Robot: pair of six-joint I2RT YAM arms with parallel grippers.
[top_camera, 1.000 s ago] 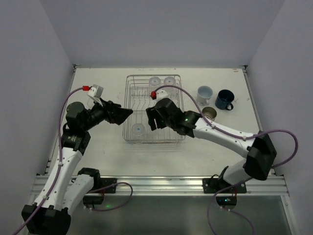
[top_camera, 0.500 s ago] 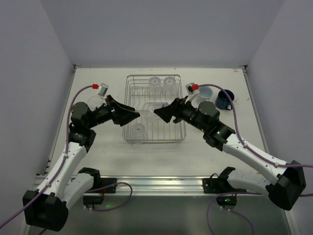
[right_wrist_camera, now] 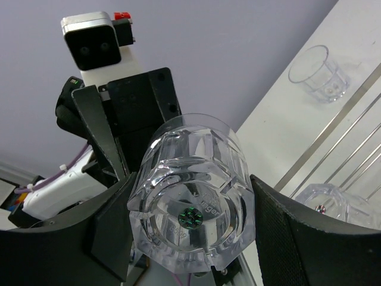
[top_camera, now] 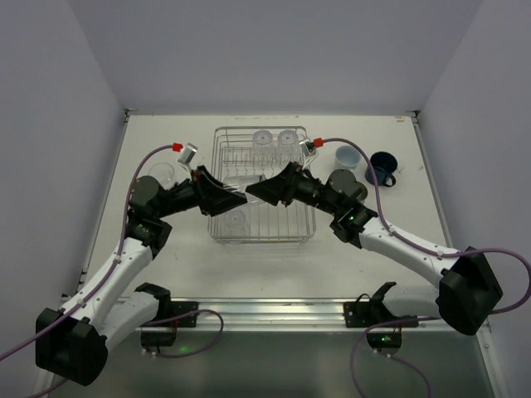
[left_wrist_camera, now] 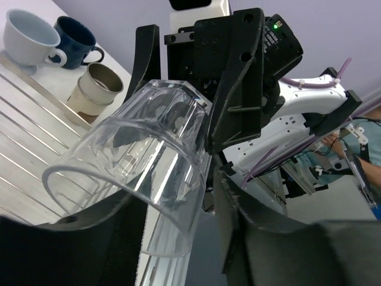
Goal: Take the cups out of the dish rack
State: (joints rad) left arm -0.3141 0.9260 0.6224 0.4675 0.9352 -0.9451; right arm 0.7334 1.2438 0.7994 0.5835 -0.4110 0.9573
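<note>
At the far left a lone clear tumbler (top_camera: 162,172) already stands on the table (top_camera: 182,257), outside the dish rack (top_camera: 261,240). Next, the left pincer (top_camera: 232,197) reaches over the rack, its fingers flanking the rim end of the held tumbler (left_wrist_camera: 137,161); whether they press on it I cannot tell. The right pincer (top_camera: 259,189) meets it from the other side and is clamped on that tumbler's base, so the cup hangs on its side above the rack's middle. In the rack, two tumblers (top_camera: 262,138) sit at the far end and a third tumbler (top_camera: 235,220) near the front. Right of the rack stand a pale cup (top_camera: 347,156), a beige cup (left_wrist_camera: 95,89) and a dark blue mug (top_camera: 382,168). I judge the job roughly half done: four cups out, one in the air, at least three to go.
</note>
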